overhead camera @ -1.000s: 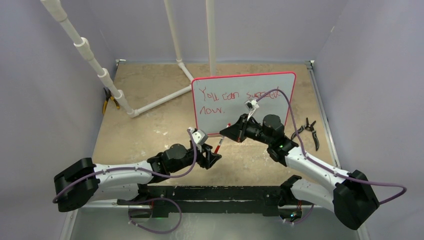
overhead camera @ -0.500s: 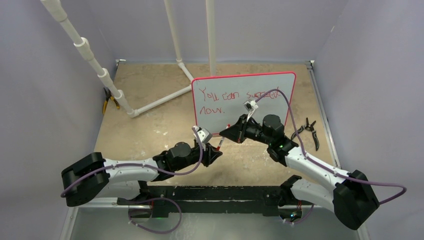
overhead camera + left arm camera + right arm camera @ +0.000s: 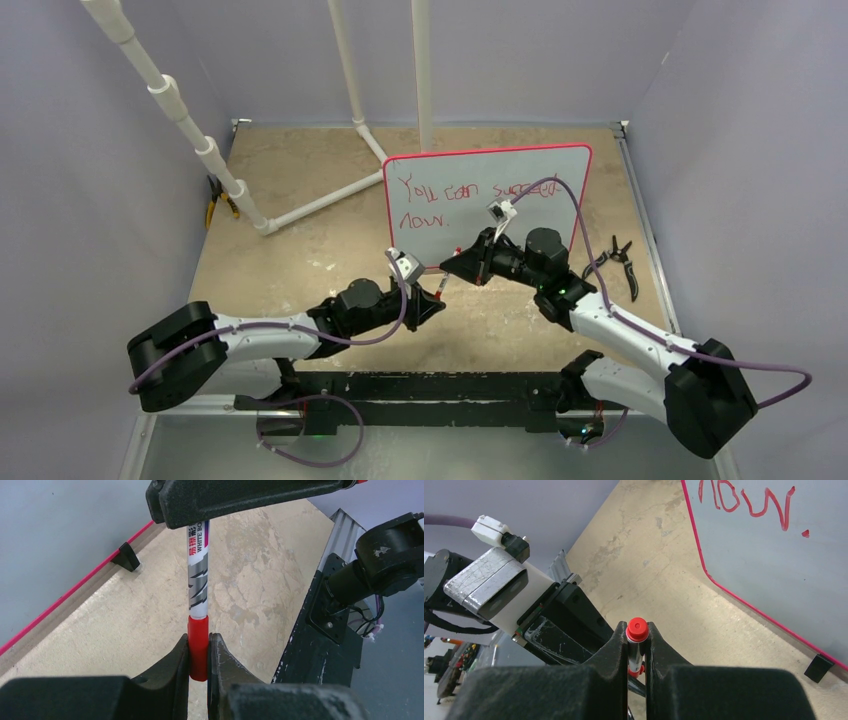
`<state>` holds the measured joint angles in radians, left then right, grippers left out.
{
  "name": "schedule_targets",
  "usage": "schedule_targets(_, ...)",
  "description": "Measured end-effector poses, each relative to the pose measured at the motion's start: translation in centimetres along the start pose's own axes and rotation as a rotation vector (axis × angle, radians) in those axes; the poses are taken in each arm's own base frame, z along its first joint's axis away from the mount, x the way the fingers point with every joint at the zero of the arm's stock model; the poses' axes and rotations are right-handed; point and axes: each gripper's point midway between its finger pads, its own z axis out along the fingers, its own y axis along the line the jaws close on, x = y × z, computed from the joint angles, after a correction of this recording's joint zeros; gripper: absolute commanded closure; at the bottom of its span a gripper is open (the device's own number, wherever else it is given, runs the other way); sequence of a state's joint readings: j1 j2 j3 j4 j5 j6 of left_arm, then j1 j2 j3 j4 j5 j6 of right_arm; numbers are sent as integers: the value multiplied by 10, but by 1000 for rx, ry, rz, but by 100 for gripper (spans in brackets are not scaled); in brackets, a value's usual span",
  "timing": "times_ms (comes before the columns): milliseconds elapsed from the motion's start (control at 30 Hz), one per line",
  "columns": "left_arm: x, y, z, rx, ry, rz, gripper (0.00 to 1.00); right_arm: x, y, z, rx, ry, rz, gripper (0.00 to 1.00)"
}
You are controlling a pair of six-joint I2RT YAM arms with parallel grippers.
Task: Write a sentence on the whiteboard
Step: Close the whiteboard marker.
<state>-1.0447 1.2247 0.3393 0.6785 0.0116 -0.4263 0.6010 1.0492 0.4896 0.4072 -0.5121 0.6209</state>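
Board: the whiteboard is white with rounded corners and a thin red-pink frame. It stands on small black feet at the back of the table, right of centre.
Sentence: the sentence is thin, uneven red handwriting in two lines on the board's upper left. A cable crosses the end of the first line.
Left gripper: the left gripper is clamped tight on the red cap, just in front of the board's lower left corner.
Marker: the marker has a white barrel with a grey-and-black pattern. It spans between the two grippers, off the table.
Right gripper: the right gripper is pressed together on the barrel, with the red butt end showing between its fingers.
Writing: the board reads "You can succeed now." The barrel reads "WHITE BO", the rest hidden, beside small red characters.
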Motion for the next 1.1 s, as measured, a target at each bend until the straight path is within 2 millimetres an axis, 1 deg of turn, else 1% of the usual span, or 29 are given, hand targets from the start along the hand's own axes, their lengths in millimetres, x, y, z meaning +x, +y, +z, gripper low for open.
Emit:
schedule_targets(200, -2, -2, -1, 65, 15, -5, 100, -1, 3, -3, -12, -8, -19, 100)
schedule_targets(333, 0, -7, -3, 109, 31, 14, 100, 3, 6, -10, -22, -12, -27, 100)
schedule_targets(533, 3, -12, -6, 154, 54, 25, 100, 9, 10, -14, -42, 5, -33, 100)
schedule_targets(833, 9, -16, -12, 192, 105, 46, 100, 19, 12, -17, -65, 49, -38, 100)
schedule_targets(1100, 8, -17, -18, 206, 130, 72, 100, 21, 16, -18, -88, 64, -40, 100)
